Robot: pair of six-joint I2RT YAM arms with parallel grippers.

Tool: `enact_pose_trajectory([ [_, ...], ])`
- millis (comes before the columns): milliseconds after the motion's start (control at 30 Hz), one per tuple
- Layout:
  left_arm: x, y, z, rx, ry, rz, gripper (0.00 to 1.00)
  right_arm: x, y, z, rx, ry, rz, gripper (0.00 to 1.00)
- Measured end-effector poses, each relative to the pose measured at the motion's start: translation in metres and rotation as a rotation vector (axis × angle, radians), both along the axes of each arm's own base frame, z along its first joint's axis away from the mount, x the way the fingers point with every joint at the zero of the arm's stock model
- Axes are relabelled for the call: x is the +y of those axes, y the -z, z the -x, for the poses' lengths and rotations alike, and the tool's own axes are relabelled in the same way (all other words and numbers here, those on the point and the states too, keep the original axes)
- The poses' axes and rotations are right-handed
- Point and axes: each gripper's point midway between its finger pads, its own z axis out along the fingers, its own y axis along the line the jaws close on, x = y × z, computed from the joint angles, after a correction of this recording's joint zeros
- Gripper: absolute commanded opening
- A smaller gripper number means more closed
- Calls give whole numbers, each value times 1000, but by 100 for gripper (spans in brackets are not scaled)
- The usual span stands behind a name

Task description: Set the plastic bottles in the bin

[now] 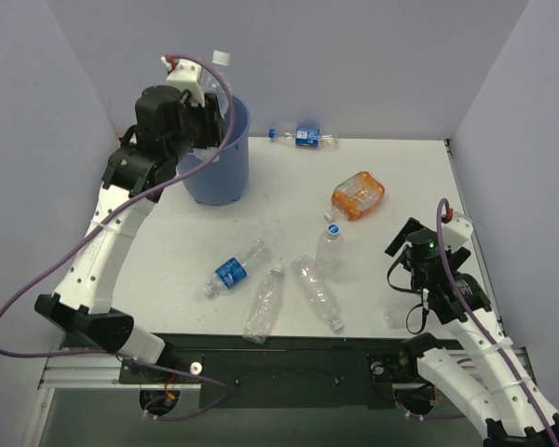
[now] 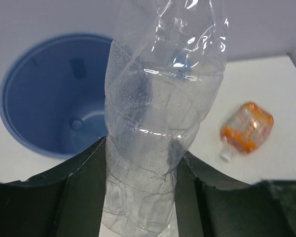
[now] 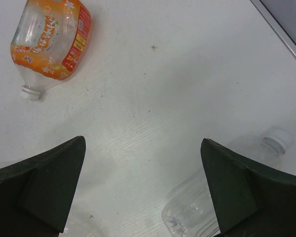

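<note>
My left gripper [image 1: 205, 110] is shut on a clear plastic bottle [image 1: 220, 63], white cap up, held above the light-blue bin [image 1: 219, 177]. In the left wrist view the bottle [image 2: 158, 113] stands between my fingers [image 2: 84, 187], with the bin [image 2: 34, 89] open below and to the left. Several more clear bottles lie on the table: one with a blue label [image 1: 234, 268], two plain ones [image 1: 264, 305] [image 1: 317, 291], and a blue-capped one [image 1: 328, 244]. My right gripper [image 1: 402, 244] is open and empty above the table [image 3: 143, 163]. A white-capped bottle [image 3: 266, 148] lies beside its right finger.
An orange-labelled bottle [image 1: 358, 196] lies mid-table and shows in both wrist views [image 2: 246, 129] [image 3: 49, 39]. A blue-labelled bottle [image 1: 306, 137] lies against the back wall. Another clear bottle [image 1: 395, 317] lies near the right arm. Walls close in the table at the left, back and right.
</note>
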Motion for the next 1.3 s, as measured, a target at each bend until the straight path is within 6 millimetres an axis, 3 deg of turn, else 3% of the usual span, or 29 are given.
enact_pose_trajectory([
  [100,14,-21,-44,-74,-72,39,4,-2,-2,3,-26,9,-13,96],
  [167,26,-19,-78,-100,-124,52,5,-4,-1,7,-36,15,-20,96],
  [233,34,-7,-106,-93,-159,52,13,-6,-1,12,-43,21,-24,96],
  [267,38,4,-123,-78,-177,49,34,-7,-2,14,-51,24,-27,96],
  [300,41,13,-133,-68,-189,46,62,-8,-3,15,-55,26,-28,96],
  [367,43,35,-154,-32,-210,34,89,-10,-5,19,-66,33,-32,96],
  [500,42,73,-171,47,-235,11,90,-15,-8,25,-81,48,-29,96],
  [600,39,77,-165,70,-235,-3,91,-17,-8,27,-86,55,-25,96],
  [667,34,69,-152,58,-229,-22,92,-17,-8,27,-83,56,-22,96],
  [733,27,60,-127,51,-214,-60,92,-17,-7,26,-76,55,-19,96],
  [867,-18,44,-38,7,-101,-128,92,-16,0,23,-51,51,-8,96],
  [967,-39,57,28,17,21,-148,92,-13,4,19,-31,43,-1,96],
  [1067,-25,102,68,103,54,-180,93,-10,7,15,-16,30,7,96],
  [1233,-7,205,108,367,89,-294,94,-6,5,9,-31,19,0,96],
  [1300,-5,235,118,462,103,-344,94,-4,5,6,-35,16,-5,96],
])
